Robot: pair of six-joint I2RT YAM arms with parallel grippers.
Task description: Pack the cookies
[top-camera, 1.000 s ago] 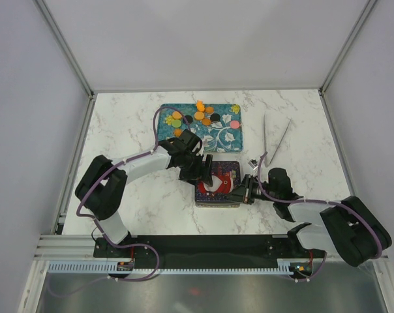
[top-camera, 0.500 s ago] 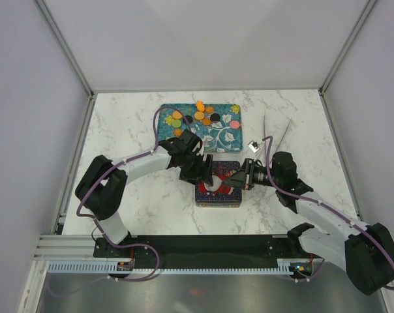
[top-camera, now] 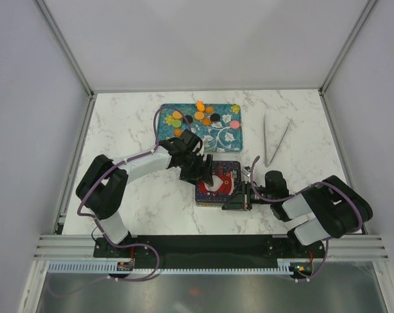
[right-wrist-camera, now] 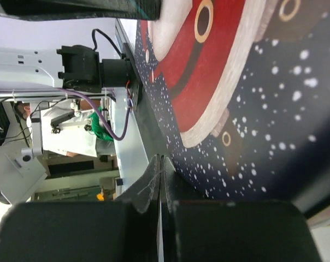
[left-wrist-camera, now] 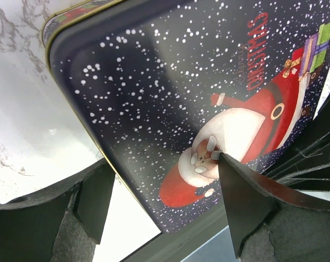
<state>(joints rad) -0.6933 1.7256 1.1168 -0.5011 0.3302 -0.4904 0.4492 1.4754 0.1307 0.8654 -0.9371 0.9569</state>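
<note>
The cookies (top-camera: 202,117), small orange, green, pink and black discs, lie on the far part of a teal flowered tray (top-camera: 231,135). In front of the tray stands a dark blue tin with a Santa lid (top-camera: 226,180), lid on. My left gripper (top-camera: 198,171) hovers open over the tin's left side. In the left wrist view it (left-wrist-camera: 162,199) straddles the lid's (left-wrist-camera: 170,93) edge, one finger beside the tin and the other over Santa's face. My right gripper (top-camera: 239,198) is shut and empty at the tin's near right corner, its tips (right-wrist-camera: 160,164) against the lid's (right-wrist-camera: 263,125) rim.
Metal tongs (top-camera: 275,139) lie on the marble table (top-camera: 128,130) to the right of the tray. White walls enclose the table on three sides.
The right arm swung up and out beside the tin, then came back down low to the tin's near right corner, still shut. The left arm has not moved.
</note>
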